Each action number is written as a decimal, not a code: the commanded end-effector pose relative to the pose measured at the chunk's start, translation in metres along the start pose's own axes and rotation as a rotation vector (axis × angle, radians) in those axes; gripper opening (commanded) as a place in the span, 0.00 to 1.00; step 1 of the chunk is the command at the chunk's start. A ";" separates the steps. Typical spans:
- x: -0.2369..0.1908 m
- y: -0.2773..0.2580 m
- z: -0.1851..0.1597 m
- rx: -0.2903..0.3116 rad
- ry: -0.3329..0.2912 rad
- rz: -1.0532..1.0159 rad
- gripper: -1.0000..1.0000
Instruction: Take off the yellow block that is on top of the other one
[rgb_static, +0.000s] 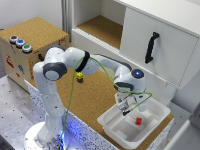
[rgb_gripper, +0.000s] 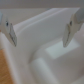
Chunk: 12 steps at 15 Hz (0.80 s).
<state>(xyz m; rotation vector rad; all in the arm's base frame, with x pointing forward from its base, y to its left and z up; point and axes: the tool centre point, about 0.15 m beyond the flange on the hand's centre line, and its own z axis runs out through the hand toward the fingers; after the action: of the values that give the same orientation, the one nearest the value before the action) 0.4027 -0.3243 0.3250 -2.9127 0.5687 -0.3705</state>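
Observation:
The tiny yellow block (rgb_static: 79, 74) sits on top of the other one, a dark cube (rgb_static: 79, 79), on the cork table surface behind the arm's elbow. My gripper (rgb_static: 125, 108) hangs well off toward the exterior view's right, over the far edge of a white tray (rgb_static: 114, 131), far from the stack. In the wrist view the gripper (rgb_gripper: 39, 32) is open, its two fingers (rgb_gripper: 8, 30) spread wide with the tray's inside showing between them. The yellow block is out of the wrist view.
A small red block (rgb_static: 138, 120) lies inside the white tray. A white cabinet with a black handle (rgb_static: 151, 47) and an open shelf stands behind. A cork-topped box with coloured buttons (rgb_static: 20, 43) sits at the exterior view's left.

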 end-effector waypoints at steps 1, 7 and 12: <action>-0.037 -0.113 0.008 0.021 0.037 -0.209 1.00; -0.088 -0.233 -0.010 -0.006 0.039 -0.341 1.00; -0.132 -0.291 0.006 -0.042 -0.013 -0.364 1.00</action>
<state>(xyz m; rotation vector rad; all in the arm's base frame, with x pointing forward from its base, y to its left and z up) 0.4147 -0.0878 0.3581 -2.8924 -0.0028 -0.3481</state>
